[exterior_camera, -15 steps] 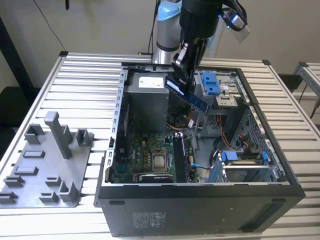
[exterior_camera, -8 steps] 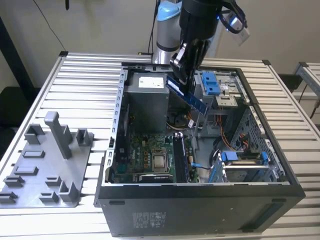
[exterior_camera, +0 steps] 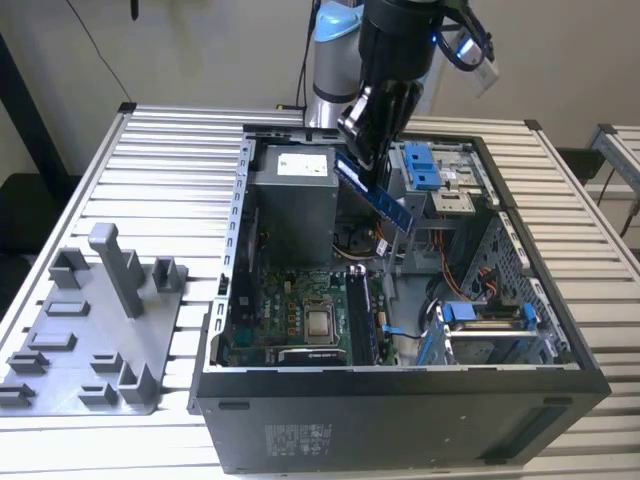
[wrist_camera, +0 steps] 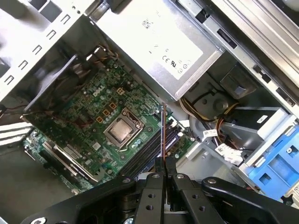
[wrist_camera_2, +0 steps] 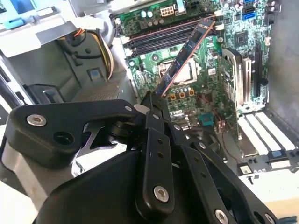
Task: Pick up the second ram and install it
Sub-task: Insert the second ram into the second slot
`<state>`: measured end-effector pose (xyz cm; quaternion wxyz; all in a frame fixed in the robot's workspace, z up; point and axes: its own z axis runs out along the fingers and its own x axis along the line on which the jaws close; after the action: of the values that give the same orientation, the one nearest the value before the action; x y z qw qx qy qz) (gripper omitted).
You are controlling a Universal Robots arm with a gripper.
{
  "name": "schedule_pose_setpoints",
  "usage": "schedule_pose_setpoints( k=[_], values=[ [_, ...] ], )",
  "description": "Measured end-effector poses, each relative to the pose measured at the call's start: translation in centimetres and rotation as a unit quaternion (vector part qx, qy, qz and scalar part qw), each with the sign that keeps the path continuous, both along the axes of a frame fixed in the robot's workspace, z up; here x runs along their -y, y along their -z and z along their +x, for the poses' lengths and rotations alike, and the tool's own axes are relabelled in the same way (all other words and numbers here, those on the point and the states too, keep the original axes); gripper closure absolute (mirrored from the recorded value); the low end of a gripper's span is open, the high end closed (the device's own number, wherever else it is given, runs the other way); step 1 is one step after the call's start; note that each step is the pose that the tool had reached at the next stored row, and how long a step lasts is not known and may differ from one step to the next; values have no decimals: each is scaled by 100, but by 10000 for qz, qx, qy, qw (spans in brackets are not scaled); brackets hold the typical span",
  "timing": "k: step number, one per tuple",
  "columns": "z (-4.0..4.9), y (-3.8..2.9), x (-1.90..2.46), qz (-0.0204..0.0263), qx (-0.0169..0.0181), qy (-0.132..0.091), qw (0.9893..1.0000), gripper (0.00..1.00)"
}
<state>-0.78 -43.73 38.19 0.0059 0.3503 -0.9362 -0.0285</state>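
The ram [exterior_camera: 378, 203] is held clamped in the gripper [exterior_camera: 358, 150], jutting down from its fingertips over the open case [exterior_camera: 330, 420]. Pickup is done; the slots [wrist_camera: 148, 153] below are not yet reached, so the ram is not seated.

Second ram [wrist_camera_2: 184, 55]: you hold it near the middle, both ends showing beside the gripper [wrist_camera_2: 152, 99]; the exterior view's upper edge crops your arm [exterior_camera: 400, 40].
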Motion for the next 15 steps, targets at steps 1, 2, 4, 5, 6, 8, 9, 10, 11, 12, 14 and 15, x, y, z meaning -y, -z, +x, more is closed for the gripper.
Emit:
schedule_pose_setpoints(
  k=[1,2,4,5,6,8,9,10,11,12,14,15],
  values=[
    [0,1,0,0,0,48,10000,88],
    [0,2,0,0,0,98,10000,88],
    [0,5,0,0,0,194,9998,88],
    [0,6,0,0,0,238,9997,88],
    [0,6,0,0,0,285,9996,88],
    [0,9,0,0,0,376,9993,88],
    [0,11,0,0,0,424,9991,88],
    [0,13,0,0,0,479,9989,88],
    [0,15,0,0,0,535,9986,88],
    [0,18,0,-1,0,584,9983,88],
    [0,23,0,-3,0,678,9977,88],
    [0,27,0,-4,1,727,9974,88]
  ],
)
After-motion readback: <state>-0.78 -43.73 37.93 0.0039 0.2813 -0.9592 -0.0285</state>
